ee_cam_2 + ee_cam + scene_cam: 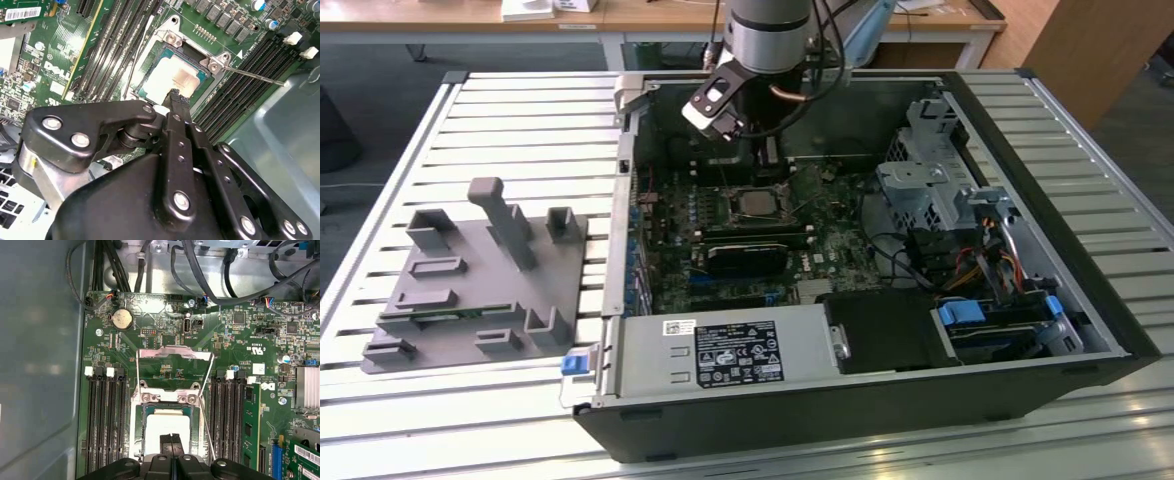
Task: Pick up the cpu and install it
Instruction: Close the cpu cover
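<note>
The cpu (750, 203) lies flat in the open motherboard socket, its pale metal top facing up in both wrist views (167, 80) (167, 426). The socket's load plate (175, 354) is flipped back and its thin lever (206, 425) stands free beside it. My gripper (769, 158) hangs just over the cpu's near edge inside the computer case. Its black fingers are pressed together, tip to tip, with nothing between them (175, 96) (171, 440). Whether the tips touch the cpu cannot be told.
Black memory slots (105, 410) flank the socket on both sides. Cables (210, 270) and a drive cage (927, 190) crowd the case's right side. A power supply (720, 355) fills the front. A grey tray (480, 290) with upright holders sits on the exterior view's left.
</note>
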Controlling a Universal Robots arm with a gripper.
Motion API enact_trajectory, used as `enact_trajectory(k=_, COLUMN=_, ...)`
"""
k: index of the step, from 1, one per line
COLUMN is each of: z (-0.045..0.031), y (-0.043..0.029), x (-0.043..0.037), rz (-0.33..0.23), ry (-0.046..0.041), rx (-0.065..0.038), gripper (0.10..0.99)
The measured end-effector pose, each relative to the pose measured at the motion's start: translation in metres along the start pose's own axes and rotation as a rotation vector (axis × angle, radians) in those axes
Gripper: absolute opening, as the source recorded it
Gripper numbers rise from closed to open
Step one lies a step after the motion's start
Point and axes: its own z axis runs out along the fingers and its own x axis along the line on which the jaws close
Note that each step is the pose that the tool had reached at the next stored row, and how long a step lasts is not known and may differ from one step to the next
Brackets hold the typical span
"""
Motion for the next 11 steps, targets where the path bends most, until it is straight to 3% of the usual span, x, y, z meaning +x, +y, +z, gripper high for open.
enact_trajectory(k=11, z=-0.0039, y=0.0001, x=-0.0001, rz=0.000, ry=0.0000, rx=0.000, gripper=0.106)
